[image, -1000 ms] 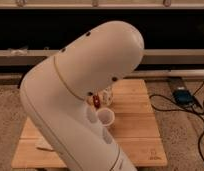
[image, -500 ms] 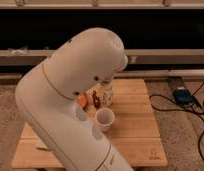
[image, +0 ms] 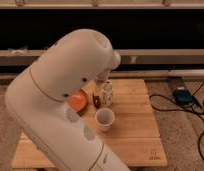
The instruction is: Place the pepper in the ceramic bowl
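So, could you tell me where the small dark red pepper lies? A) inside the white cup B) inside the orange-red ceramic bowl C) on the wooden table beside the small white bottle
C: the small dark red pepper lies on the wooden table between the orange-red ceramic bowl and the small white bottle, with the gripper just above them.

Matt wooden table (image: 137, 132) under gripper (image: 102, 81).

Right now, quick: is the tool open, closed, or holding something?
Tool: cannot be told; mostly hidden under the white arm, above the small dark red pepper beside the wide orange-red ceramic bowl.
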